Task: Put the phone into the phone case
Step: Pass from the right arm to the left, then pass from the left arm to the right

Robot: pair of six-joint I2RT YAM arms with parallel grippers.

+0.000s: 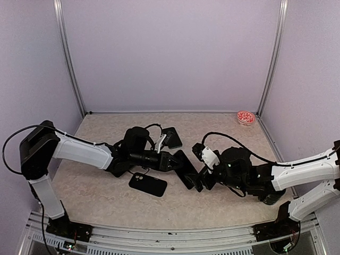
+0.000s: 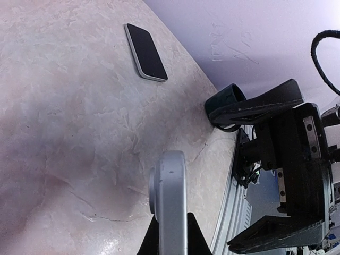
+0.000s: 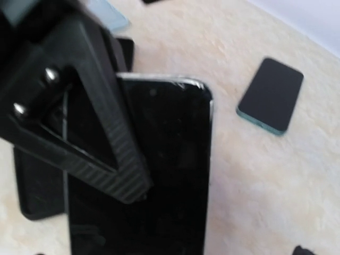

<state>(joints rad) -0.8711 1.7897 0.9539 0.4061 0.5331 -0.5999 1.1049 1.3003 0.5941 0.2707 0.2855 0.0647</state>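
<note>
Though tilted, phone (image 1: 184,169) long axis diagonal

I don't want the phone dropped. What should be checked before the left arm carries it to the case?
1. Left gripper shut on the phone: ok, it clamps the phone's edge.
2. Right gripper open: ok, its jaws stand wide apart. Whether a finger touches the phone: cannot tell.
3. Phone case free on the table: ok, it lies flat with nothing on it.
4. Case's open side facing up: cannot tell.
5. Phone above the case: not ok, it is held beside the case, toward the right arm.
6. Spare phone out of the way: ok, it lies apart from the case.
</note>
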